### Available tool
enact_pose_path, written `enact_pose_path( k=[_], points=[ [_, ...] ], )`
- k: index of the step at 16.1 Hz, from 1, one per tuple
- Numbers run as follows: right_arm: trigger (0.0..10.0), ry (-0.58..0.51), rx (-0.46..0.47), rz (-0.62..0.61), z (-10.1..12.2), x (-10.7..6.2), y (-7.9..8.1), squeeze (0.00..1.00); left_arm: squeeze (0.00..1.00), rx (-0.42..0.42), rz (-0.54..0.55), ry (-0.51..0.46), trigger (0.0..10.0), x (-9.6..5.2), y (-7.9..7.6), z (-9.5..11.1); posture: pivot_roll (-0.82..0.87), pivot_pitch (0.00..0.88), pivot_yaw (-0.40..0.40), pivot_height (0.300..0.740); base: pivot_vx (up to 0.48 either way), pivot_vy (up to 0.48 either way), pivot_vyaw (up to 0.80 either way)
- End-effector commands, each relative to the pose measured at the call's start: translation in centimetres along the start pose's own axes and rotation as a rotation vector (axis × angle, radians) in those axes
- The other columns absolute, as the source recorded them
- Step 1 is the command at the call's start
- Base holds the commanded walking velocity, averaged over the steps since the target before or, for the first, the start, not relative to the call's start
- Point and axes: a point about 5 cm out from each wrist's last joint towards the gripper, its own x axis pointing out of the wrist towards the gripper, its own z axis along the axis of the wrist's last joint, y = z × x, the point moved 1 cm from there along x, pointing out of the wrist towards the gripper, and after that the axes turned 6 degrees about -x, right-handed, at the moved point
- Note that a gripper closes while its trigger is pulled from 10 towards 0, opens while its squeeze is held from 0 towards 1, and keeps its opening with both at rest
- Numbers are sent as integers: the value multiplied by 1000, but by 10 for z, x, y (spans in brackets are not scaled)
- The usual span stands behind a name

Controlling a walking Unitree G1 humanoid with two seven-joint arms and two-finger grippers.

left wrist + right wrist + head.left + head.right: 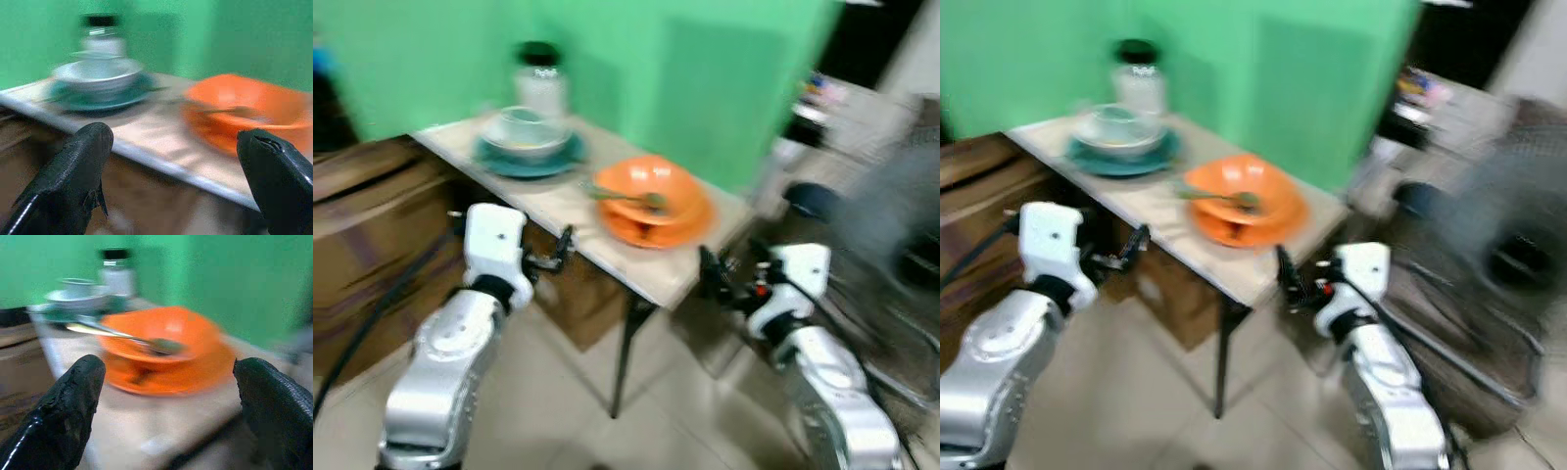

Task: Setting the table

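Observation:
A small beige table (558, 211) stands against a green wall. On it sits an orange bowl (646, 191) on an orange plate (680, 230), with a spoon (626, 199) resting in the bowl. Farther back a pale bowl (524, 130) sits on a teal plate (530, 160), and a clear jar with a black lid (540, 78) stands behind them. My left gripper (563, 250) is open, held higher than the table top, by the table's near edge. My right gripper (710, 269) is open by the table's right corner. The frames are blurred.
Brown cardboard boxes (362, 235) stand to the left of the table and one sits under it. A dark chair and cluttered furniture (881, 225) lie at the right. The table's black leg (625, 352) stands between my arms on the tiled floor.

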Motion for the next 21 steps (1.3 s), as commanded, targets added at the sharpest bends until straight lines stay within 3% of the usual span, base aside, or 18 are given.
enact_pose_path(
  k=[1, 19, 21],
  points=[
    [10000, -6, -2, -2, 4, -1, 0, 0, 1000, 3, -5, -3, 10000, 0, -1, 3, 58, 0, -75, 740, 274, 0, 0],
    [10000, -21, 17, 20, 10, -1, 4, 0, 1000, 2, -20, -6, 10000, 2, 0, 7, 59, 0, -69, 740, 274, 0, 0],
    [10000, -15, 25, 26, 9, -2, 5, 0, 1000, 3, -22, -5, 10000, 2, 0, 7, 60, 0, -63, 740, 274, 0, -794]
  ],
)
